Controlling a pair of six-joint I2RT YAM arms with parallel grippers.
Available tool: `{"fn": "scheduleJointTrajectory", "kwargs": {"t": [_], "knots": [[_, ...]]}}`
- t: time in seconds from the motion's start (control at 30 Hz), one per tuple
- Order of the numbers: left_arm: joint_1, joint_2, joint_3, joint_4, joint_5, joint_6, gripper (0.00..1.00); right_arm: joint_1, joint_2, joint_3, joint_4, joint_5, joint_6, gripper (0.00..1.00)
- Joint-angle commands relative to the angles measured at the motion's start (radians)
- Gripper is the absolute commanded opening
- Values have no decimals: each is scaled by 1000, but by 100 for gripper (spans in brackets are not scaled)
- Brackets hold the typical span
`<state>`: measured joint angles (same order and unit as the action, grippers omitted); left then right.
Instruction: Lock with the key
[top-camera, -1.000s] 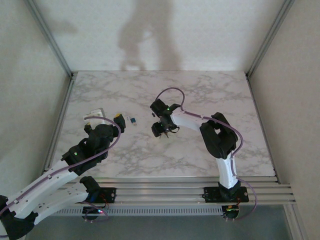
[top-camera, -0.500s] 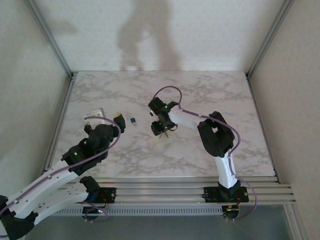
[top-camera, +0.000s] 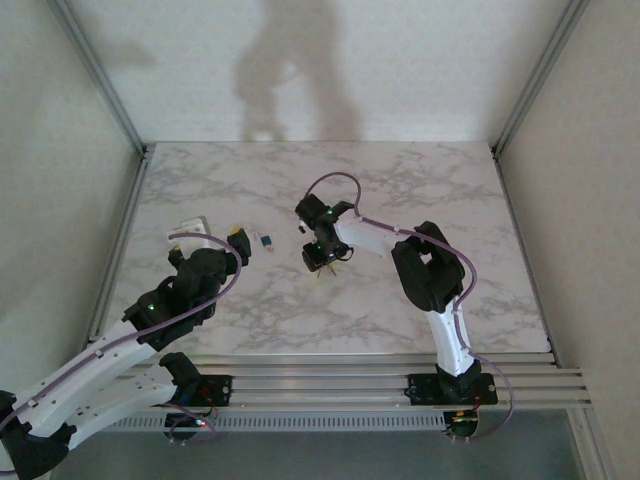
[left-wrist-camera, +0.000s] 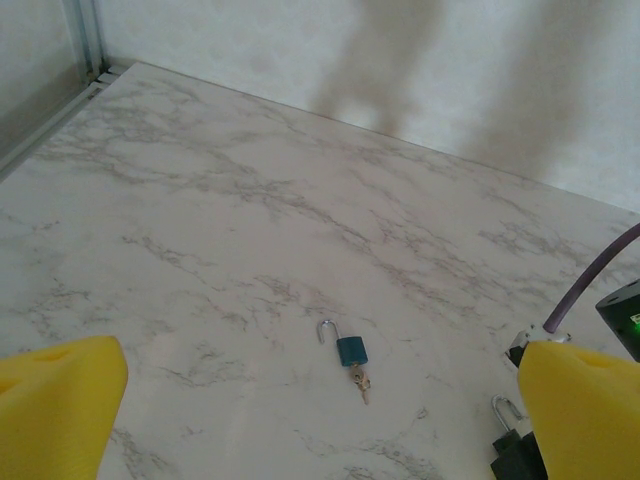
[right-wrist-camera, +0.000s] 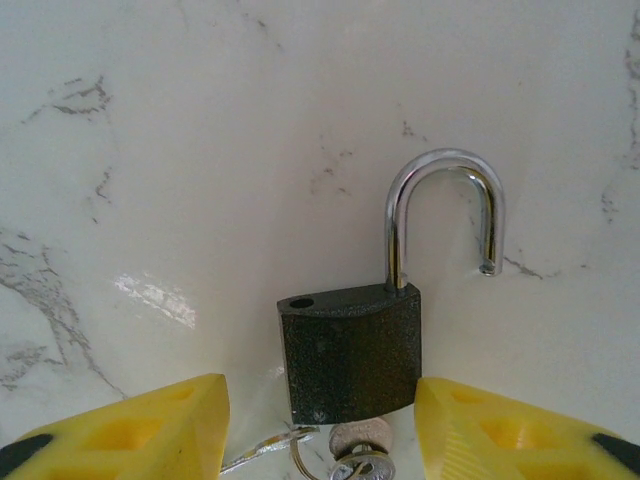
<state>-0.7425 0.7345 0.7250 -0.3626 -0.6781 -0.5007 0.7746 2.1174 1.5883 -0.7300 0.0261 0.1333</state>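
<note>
ok so since a second ago the right arm (top-camera: 425, 265) has nudged its wrist a little to the left, and the left arm (top-camera: 150, 310) hasn't budged at all.

Everything sits on the marble table (top-camera: 400, 190). The left gripper (top-camera: 240, 243) is spread as wide as it goes and holds nothing. In its wrist view the yellow fingers (left-wrist-camera: 60, 400) sit way out at both bottom corners. The blue padlock (left-wrist-camera: 350, 350) lies flat on the table out ahead of that hand, roughly centred between the two fingers. Its shackle is swung open and another little key (left-wrist-camera: 360, 383) is stuck in its base.

The right gripper (top-camera: 320, 258) is down at the table with its jaws partway open, straddling the black padlock (right-wrist-camera: 350, 352). The pad on the right of its wrist view looks right up against the lock body, or close to it. The pad on the left (right-wrist-camera: 130, 425) is clearly apart from it, so no real grip that I can see. The padlock's chrome shackle (right-wrist-camera: 445, 210) is popped open and points away from the hand.

The key (right-wrist-camera: 357, 452) is in the bottom of the black padlock, on the end nearest the palm, right between the two pads. A thin ring hangs off it toward the pad on the left.
</note>
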Motion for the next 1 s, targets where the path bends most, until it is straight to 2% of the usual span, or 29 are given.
{"fn": "scheduleJointTrajectory", "kwargs": {"t": [0.0, 0.3, 0.97], "knots": [[9, -7, 23, -23, -25, -5, 99, -8, 27, 25, -34, -9, -9, 52], [10, -7, 24, -25, -26, -4, 99, -9, 21, 52, -47, -8, 2, 54], [10, -7, 25, -26, -24, -5, 100, -24, 82, 91, -71, -32, 3, 49]]}}
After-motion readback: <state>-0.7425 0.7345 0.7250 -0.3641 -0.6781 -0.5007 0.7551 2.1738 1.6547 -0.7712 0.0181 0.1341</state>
